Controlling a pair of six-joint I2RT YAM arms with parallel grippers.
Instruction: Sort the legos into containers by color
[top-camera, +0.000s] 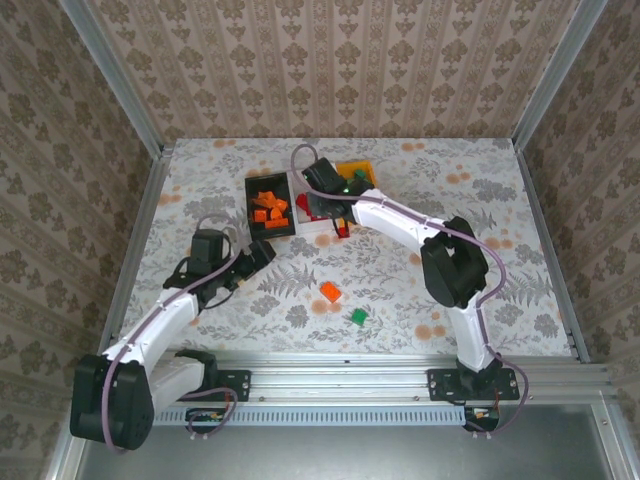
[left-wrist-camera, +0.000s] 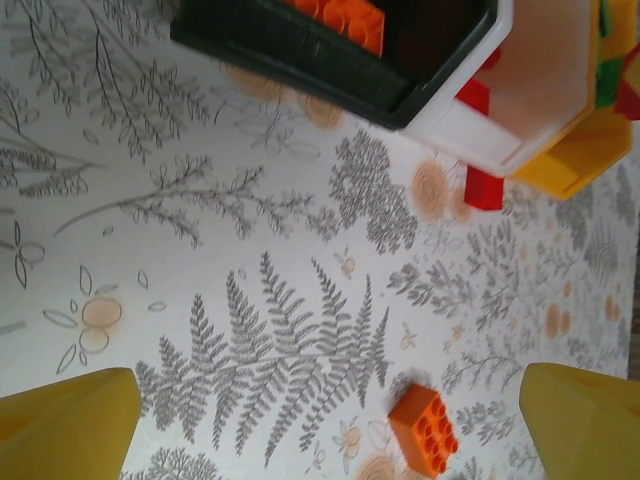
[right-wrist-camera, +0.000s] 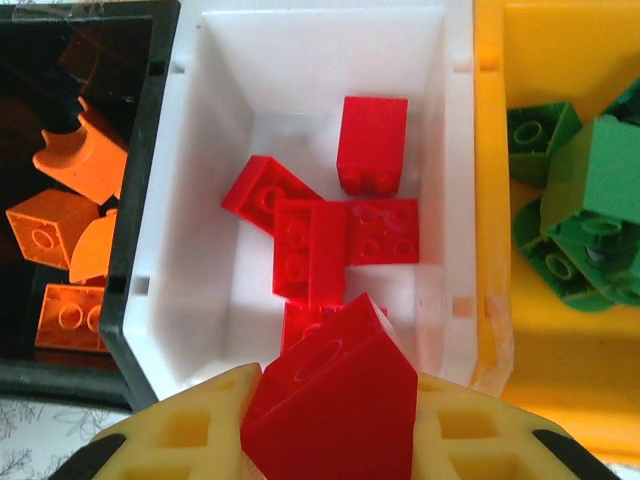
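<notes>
The right wrist view shows the right gripper clamped on a red brick above the near end of the white bin. Red bricks lie inside that bin. To either side, orange bricks fill the black bin and green bricks the yellow bin.

The top view adds two loose pieces on the table toward its near edge, an orange brick and a green brick.

In the left wrist view, the left gripper hangs over the table, fingers apart and empty. That view also shows a stray red brick on the table, just beside the white bin.
</notes>
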